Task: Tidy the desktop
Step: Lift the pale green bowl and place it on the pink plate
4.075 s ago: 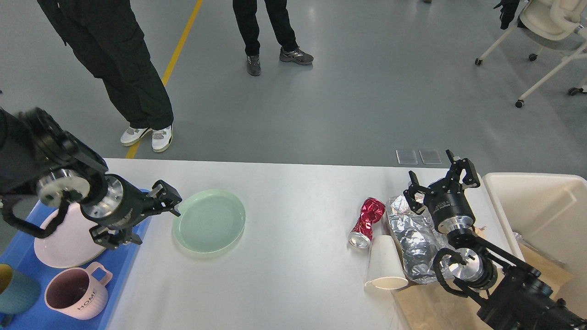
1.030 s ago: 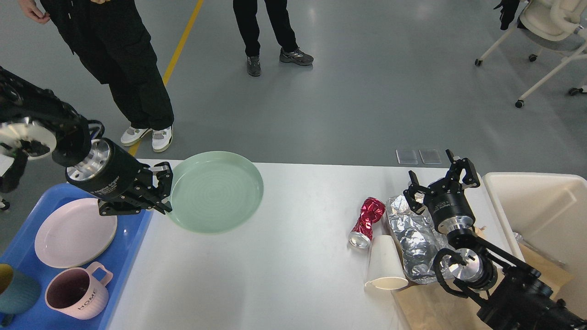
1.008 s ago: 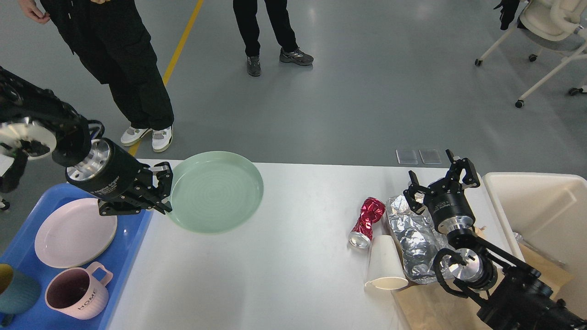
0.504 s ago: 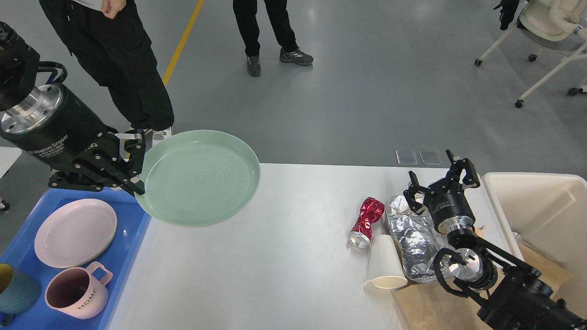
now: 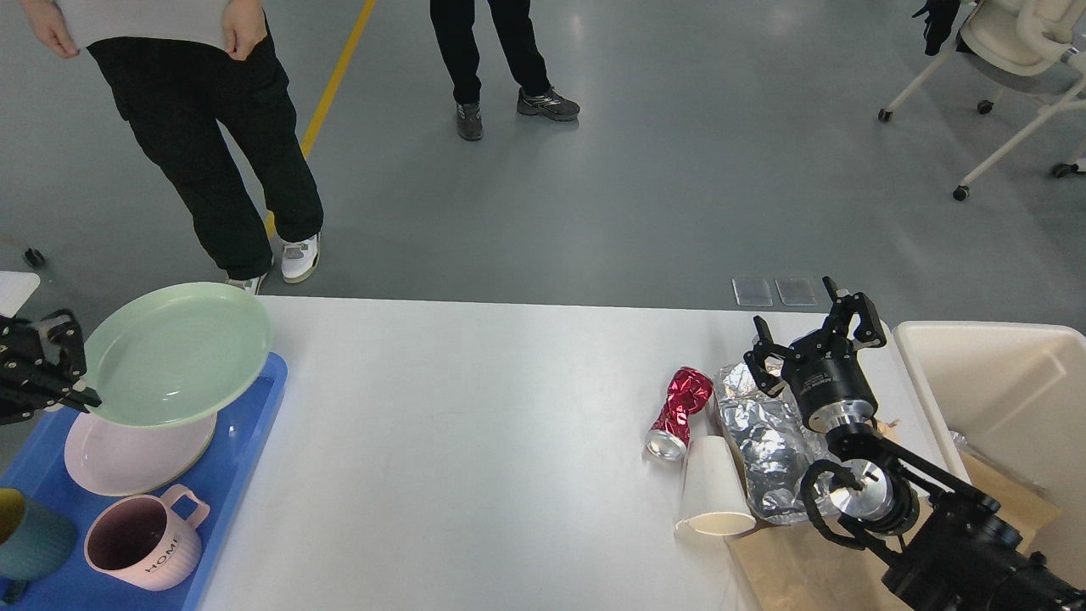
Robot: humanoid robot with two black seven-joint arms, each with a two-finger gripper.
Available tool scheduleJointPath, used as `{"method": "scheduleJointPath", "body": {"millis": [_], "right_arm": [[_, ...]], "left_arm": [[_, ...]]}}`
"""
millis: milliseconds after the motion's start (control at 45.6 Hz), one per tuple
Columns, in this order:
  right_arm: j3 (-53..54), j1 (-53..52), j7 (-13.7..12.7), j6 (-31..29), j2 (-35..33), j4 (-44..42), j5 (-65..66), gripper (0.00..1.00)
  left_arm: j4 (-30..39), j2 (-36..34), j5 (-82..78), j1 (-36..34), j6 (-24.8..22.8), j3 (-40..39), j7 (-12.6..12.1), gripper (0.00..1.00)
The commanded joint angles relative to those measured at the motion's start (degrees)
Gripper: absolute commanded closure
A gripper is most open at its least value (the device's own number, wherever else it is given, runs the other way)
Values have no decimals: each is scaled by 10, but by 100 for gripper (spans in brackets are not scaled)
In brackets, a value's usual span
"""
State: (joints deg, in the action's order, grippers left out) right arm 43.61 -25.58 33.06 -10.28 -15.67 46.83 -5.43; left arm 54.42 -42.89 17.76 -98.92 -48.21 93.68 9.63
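The left claw [image 5: 72, 373], clamped on the rim of a green plate [image 5: 176, 352], holds it above a pink plate [image 5: 127, 454] in the blue tray [image 5: 246, 441] at the left edge of the desk [image 5: 475, 475]. A pink mug [image 5: 144, 547] and a teal cup [image 5: 30, 539] already sit in the tray. The dish sorting looks nearly done, with the green plate not yet set down. Rubbish remains by the desk's right edge: a crushed red can [image 5: 679, 407], a tipped paper cup [image 5: 711, 492] and crumpled foil [image 5: 764, 441], beside the cream bin [image 5: 1001, 399]. The right claw [image 5: 810, 335] hangs over the foil, fingers spread and empty.
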Motion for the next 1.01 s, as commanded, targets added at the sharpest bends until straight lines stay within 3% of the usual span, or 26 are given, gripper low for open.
{"method": "scheduleJointPath", "body": {"millis": [0,88,197,285,372,438,526,986], "right_arm": [[0,0,0,0,0,0,0,0],[0,0,0,0,0,0,0,0],[0,0,0,0,0,0,0,0],[0,0,0,0,0,-1,0,0],[0,0,0,0,0,0,0,0],[0,0,0,0,0,-1,0,0],[0,0,0,0,1,-1,0,0],[0,0,0,0,0,-1,0,0]], "left_arm": [[-108,-29,0,116,2,-70,-17,100],[-171,-40,0,193,4,-137,-48,100],[-245,-39,1,283,18,-239,-105,100],[-281,-31,1,344,50,-321,-150,100],[-285,-19,0,373,107,-363,-173,100],[-285,0,0,375,165,-365,-175,100],[-284,19,-1,375,201,-365,-175,100],[-282,40,-2,377,174,-366,-173,100]]}}
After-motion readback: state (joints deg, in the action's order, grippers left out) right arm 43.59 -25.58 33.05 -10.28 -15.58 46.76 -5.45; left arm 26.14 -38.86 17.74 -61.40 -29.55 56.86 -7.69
